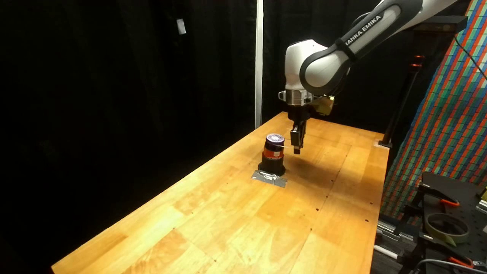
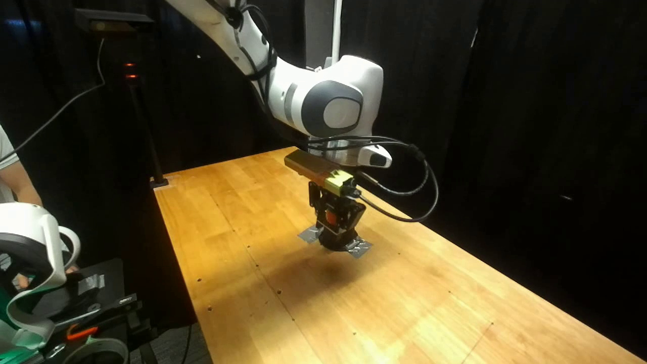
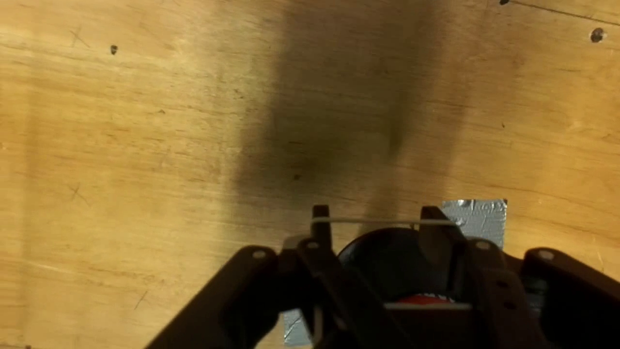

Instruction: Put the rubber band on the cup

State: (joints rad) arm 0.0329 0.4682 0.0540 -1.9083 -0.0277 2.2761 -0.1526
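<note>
A rubber band (image 3: 368, 221) stretched on a robot gripper (image 3: 376, 213) beside a cup (image 1: 273, 154)

The cup stands upright on a wooden table (image 1: 236, 228): dark, with a red label, a pale top and a wide foot. The gripper's two fingers (image 3: 321, 237) point down just beside it, well spread, the band stretched across them. In an exterior view a pale strand (image 1: 283, 146), probably the same band, crosses the cup's upper part; whether it already loops the cup cannot be told.

This looks like the placing step, with the release not yet done. The next move likely calls for bringing the loop fully around the cup, then drawing the fingers out. The band could slip off the tips early, and the wide foot may block a low approach.

Strips of silver tape (image 2: 360, 247) lie at the foot. Farther off are a roll of tape (image 1: 437, 233) on a black stand (image 1: 443, 182) and a person's arm (image 2: 20, 178).
</note>
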